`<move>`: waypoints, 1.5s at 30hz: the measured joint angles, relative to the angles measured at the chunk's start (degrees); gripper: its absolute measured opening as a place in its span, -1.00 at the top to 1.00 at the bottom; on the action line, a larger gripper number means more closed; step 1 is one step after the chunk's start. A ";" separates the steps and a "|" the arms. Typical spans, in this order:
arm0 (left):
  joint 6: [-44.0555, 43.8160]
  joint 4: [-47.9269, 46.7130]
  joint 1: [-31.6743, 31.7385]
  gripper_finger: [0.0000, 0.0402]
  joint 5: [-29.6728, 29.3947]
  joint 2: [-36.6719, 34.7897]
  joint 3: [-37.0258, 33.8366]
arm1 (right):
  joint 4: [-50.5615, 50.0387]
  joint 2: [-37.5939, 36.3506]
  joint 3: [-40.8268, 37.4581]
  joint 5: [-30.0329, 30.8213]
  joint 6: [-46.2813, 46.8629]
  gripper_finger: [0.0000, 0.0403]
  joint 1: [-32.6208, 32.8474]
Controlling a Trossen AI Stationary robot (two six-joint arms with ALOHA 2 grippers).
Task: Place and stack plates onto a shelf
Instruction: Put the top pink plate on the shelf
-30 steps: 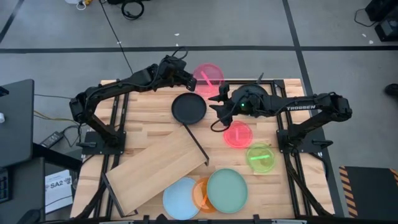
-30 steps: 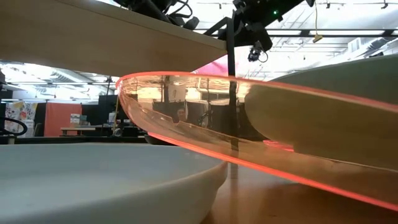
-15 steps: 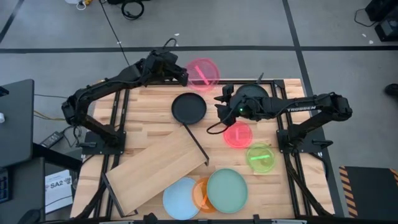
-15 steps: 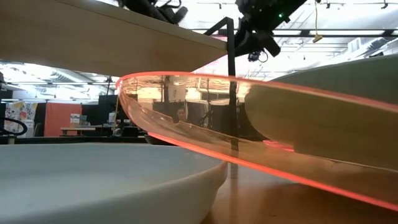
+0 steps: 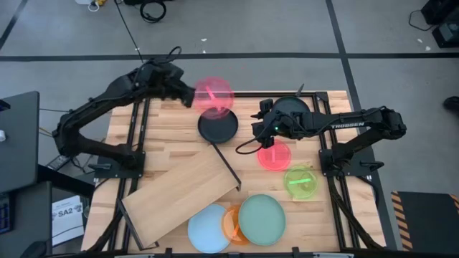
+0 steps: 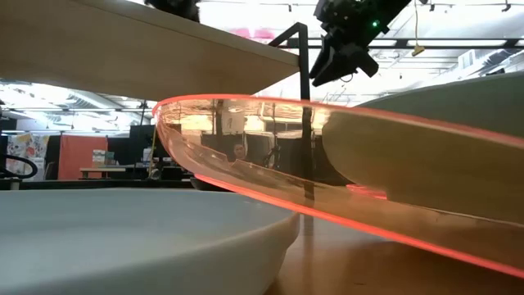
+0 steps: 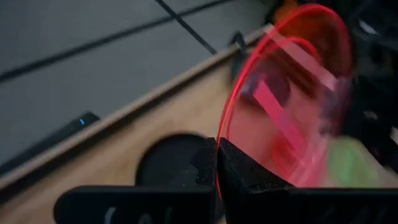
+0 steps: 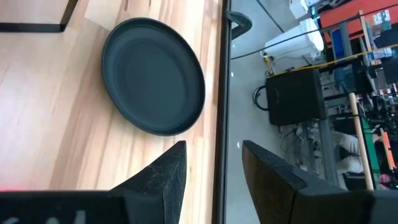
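My left gripper (image 5: 191, 94) is shut on a translucent pink plate (image 5: 214, 94), raised over the table's far edge just beyond a black plate (image 5: 217, 125) that lies flat on the tabletop. My right gripper (image 5: 257, 120) is open and hovers to the right of that black plate (image 8: 153, 74), touching nothing. The shelf (image 5: 183, 193), a pale board with a black bar frame (image 5: 228, 163), lies slanted at the near left. A smaller pink plate (image 5: 274, 155) and a neon-green plate (image 5: 300, 181) lie on the right. Light-blue (image 5: 210, 228), orange (image 5: 233, 223) and mint-green (image 5: 262, 218) plates overlap at the near edge. My left gripper pinches the pink plate's rim (image 7: 219, 163) between its two fingers (image 7: 239, 171), on the plate's left side. The fingers come slanting down from the table's left. The plate is lifted clear of the table and appears tilted in the hold.
A dark round shape (image 5: 292, 106) sits under my right arm at the far right. Black frame rails run along both table sides. In the low view the orange plate (image 6: 327, 176) and the light-blue plate (image 6: 123, 49) fill the foreground. Bare wood lies at the far left (image 5: 154, 125).
My left gripper has carried the pink plate toward the table's left and a little nearer, raising it; the plate now hangs over the black plate's far rim. My right gripper has drawn back slightly toward the right, still open.
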 joint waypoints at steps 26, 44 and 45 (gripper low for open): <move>-3.90 -40.12 -21.82 0.95 20.50 -7.14 0.06 | -0.04 0.00 0.00 -0.71 0.00 0.20 -6.10; -29.78 -42.11 -51.65 0.95 13.53 -7.06 -0.03 | -0.01 0.00 0.00 -4.59 0.07 0.20 -9.72; -31.29 -42.15 -53.12 0.95 13.01 -7.06 -0.03 | -0.01 0.00 0.00 -4.59 0.07 0.20 -9.73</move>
